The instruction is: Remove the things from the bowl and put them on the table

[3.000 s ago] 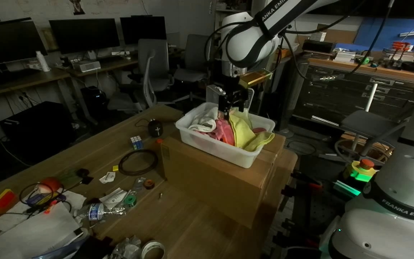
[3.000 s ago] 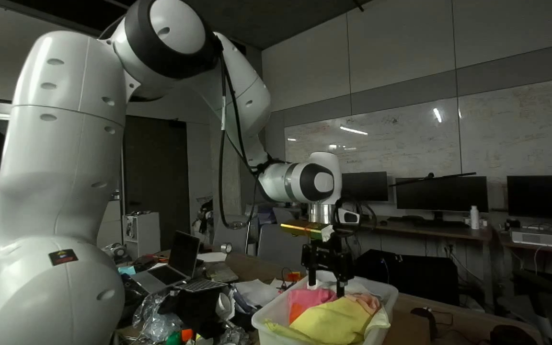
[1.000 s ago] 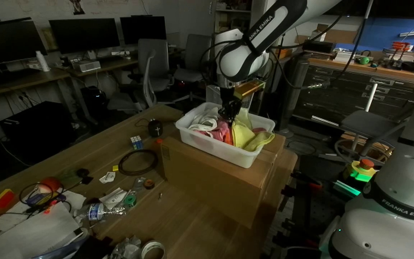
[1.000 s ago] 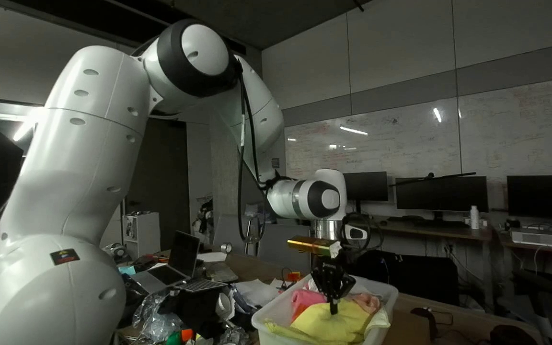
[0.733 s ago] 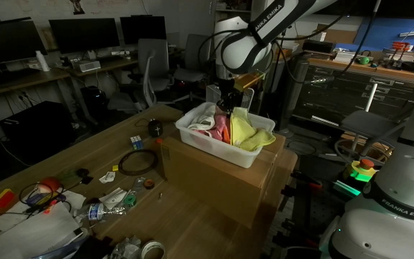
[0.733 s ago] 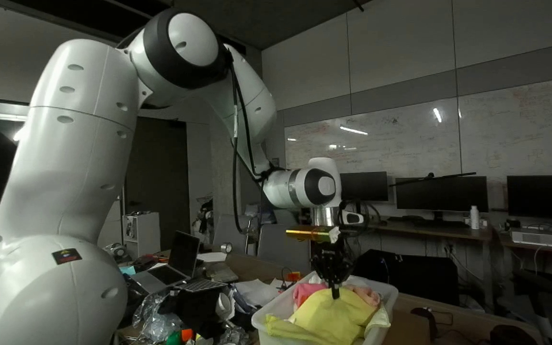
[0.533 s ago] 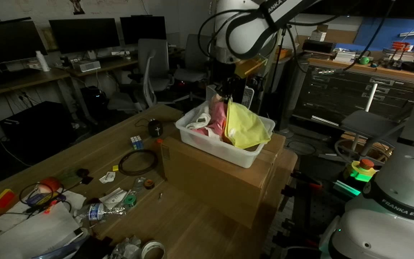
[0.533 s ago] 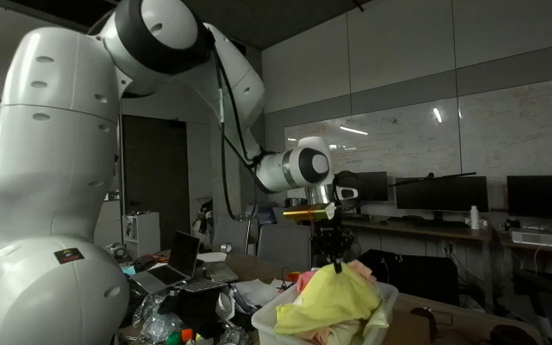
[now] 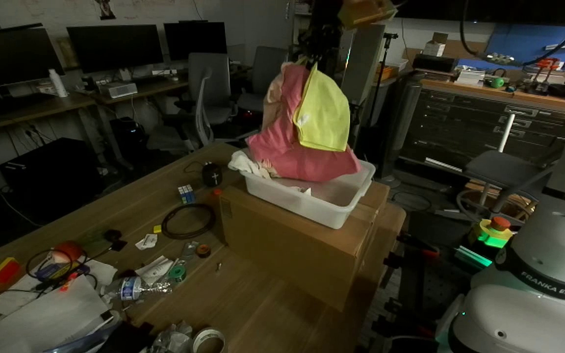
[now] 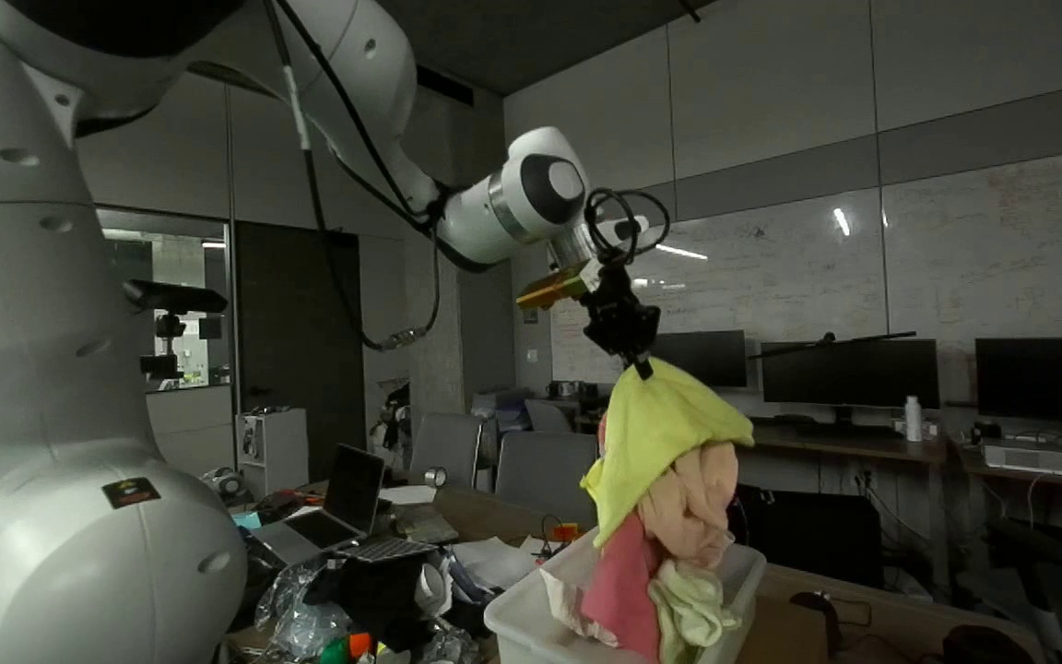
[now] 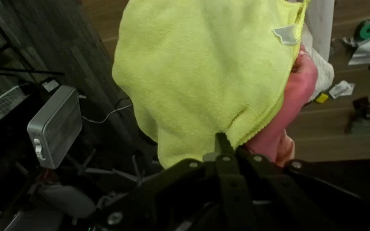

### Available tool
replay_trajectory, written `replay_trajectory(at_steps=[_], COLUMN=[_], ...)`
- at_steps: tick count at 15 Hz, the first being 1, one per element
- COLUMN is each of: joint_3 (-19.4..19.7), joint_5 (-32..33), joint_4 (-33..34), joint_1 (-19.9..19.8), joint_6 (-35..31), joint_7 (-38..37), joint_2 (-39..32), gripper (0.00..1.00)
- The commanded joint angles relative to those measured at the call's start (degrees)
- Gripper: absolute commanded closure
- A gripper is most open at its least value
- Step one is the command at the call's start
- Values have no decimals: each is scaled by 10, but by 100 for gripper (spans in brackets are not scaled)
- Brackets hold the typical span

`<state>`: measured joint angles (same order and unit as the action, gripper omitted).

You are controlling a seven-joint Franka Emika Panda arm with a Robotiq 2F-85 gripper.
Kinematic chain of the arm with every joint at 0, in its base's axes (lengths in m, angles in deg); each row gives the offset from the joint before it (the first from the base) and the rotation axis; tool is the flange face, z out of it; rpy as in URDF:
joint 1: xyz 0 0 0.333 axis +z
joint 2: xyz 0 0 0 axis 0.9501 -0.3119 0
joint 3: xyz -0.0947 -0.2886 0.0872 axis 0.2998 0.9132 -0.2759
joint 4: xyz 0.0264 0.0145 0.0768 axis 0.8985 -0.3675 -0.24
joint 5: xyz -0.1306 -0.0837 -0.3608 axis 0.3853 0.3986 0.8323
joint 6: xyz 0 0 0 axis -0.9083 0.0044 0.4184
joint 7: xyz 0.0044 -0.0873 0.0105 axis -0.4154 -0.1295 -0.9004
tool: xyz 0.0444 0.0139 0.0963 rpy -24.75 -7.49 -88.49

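The bowl is a white plastic tub (image 9: 302,202). High above it, my gripper (image 10: 644,369) is shut on a bunch of cloths. A yellow cloth (image 11: 198,70) is pinched at the fingertips and drapes down in all views. With it hang a pink cloth (image 9: 307,159) and a peach cloth (image 10: 697,493); how the jaws grip these two is hidden. A pale green cloth (image 10: 692,599) dangles at the bottom, into the tub. The pink cloth's lower edge also reaches the tub. White cloth (image 9: 250,164) spills over the tub's left rim in an exterior view.
The tub stands on a cardboard box (image 9: 287,245) on the wooden table (image 9: 258,304). On the table lie a cable coil (image 9: 188,221), a puzzle cube (image 9: 186,194), a plastic bottle (image 9: 138,288), papers and tape rolls. A laptop (image 10: 347,498) and clutter lie near the arm's base.
Three seconds ago the jaws stood apart over the cloths; they shut on them. In the last half second the gripper rose steeply and tilted, pulling the bunch mostly out of the tub.
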<state>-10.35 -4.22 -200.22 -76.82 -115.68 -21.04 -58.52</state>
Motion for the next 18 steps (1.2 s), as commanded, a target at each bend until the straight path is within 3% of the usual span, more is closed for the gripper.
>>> replay_trajectory(at_steps=[1, 11, 14, 18], joint_3=[-30, -85, -104, -140], joint_5=[14, 11, -3, -31], joint_4=[2, 15, 36, 84], joint_1=[-27, -67, -41, 19], joint_6=[9, 10, 37, 120], joint_7=[-42, -84, -41, 19], joint_2=[72, 143, 128, 81], gripper=[99, 99, 99, 99])
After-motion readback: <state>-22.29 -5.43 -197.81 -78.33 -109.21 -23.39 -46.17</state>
